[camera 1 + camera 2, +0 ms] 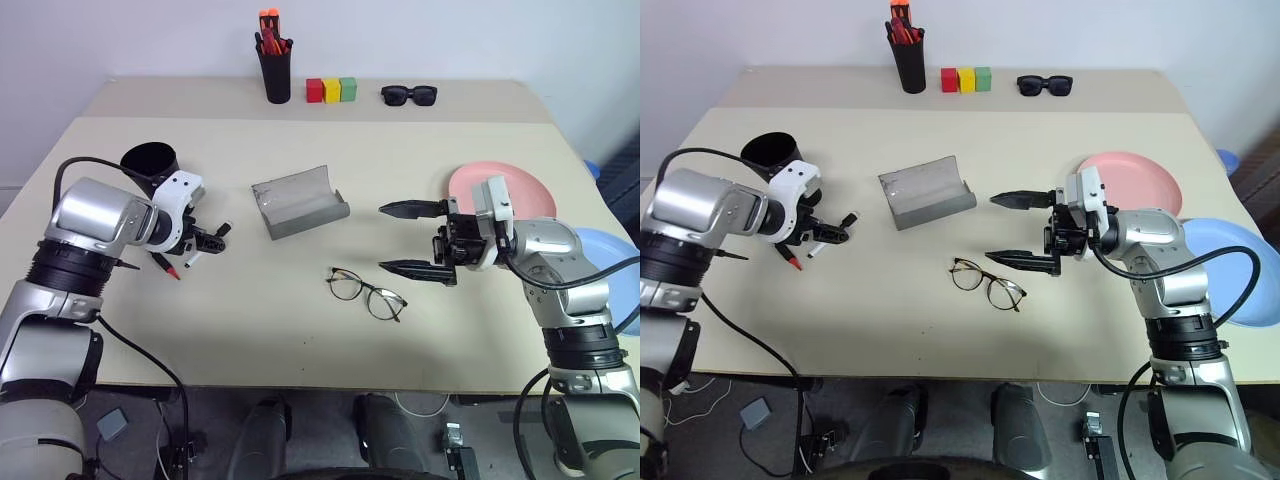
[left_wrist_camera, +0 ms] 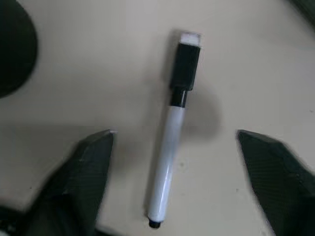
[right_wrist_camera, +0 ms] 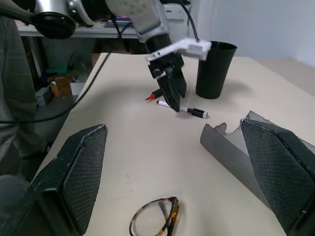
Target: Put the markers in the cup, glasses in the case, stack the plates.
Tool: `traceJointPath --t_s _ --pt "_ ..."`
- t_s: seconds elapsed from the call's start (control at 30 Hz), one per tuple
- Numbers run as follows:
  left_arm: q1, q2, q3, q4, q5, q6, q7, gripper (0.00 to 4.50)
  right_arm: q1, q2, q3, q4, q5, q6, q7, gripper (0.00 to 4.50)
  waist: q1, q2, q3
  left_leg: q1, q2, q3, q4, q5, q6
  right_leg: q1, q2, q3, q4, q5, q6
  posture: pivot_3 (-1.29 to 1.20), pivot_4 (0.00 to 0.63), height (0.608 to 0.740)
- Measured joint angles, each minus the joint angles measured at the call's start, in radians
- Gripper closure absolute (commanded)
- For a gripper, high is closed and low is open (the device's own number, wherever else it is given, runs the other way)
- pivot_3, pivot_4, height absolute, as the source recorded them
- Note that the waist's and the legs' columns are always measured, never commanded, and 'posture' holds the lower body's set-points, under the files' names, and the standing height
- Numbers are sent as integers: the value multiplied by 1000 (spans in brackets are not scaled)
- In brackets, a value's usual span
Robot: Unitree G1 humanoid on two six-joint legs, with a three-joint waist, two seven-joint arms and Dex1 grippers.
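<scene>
The white marker (image 2: pixel 170 147) lies flat on the table just beside the cup (image 1: pixel 150 162). The left gripper (image 2: pixel 172 147) is held open astride it, not yet gripping. The barrel should be centred between the fingers before closing, so the marker is not rolled away. The right gripper (image 1: pixel 412 240) is open and empty.

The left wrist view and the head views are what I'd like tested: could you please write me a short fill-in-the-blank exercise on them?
1. The left gripper has its fingers on either side of the white marker, whose cap is ____.
2. The glasses lie on the table, outside the ____ case.
3. The pink plate and the ____ plate lie unstacked.

Missing words: black; grey; blue
</scene>
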Motion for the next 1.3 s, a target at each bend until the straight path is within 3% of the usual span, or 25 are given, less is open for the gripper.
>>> traceJointPath --t_s 0.17,0.2,0.43,0.6,0.8,0.9,1.07,1.3 --pt "-40 -9 -72 66 49 -36 -72 4369 10 -3 -3 -24 5 15 -19 44 -1 0 0 0 0 0 0 0 0 -1 0 0 2 0 0 0 150 740" --pt "-45 -10 -78 71 59 -42 -81 4446 11 -3 -3 -26 7 17 -21 44 -1 0 0 0 0 0 0 0 0 -1 0 0 2 0 0 0 150 740" --pt "-44 -29 -67 50 79 -30 -112 4446 27 -2 -3 -39 8 31 -38 44 0 0 0 0 0 0 1 0 0 -1 0 0 5 0 1 0 150 740" --pt "72 -82 98 -311 -2 -60 -87 4446 21 8 0 -36 6 29 -47 44 3 -1 1 -3 0 -1 3 0 -1 -4 -1 0 8 -1 1 0 150 740" --pt "229 -226 298 -599 23 -323 113 4446 -23 56 -1 31 -3 -15 -74 44 1 -1 0 0 0 0 3 1 -2 -4 0 1 11 -1 0 0 150 740" --pt "247 -335 408 -617 100 -493 307 4446 -69 103 0 84 -11 -47 -89 44 2 -1 1 0 0 0 4 2 -3 -3 0 1 11 0 0 0 150 740" --pt "255 -350 494 -561 256 -690 536 4446 -129 171 4 190 -27 -97 -95 44 4 -1 0 1 0 0 3 2 -3 -3 0 1 11 0 0 0 150 740" --pt "278 -388 500 -420 405 -845 723 4446 -214 249 31 285 -51 -162 -79 44 6 -1 0 0 -1 0 3 2 -3 -3 -1 1 11 0 0 0 150 740"
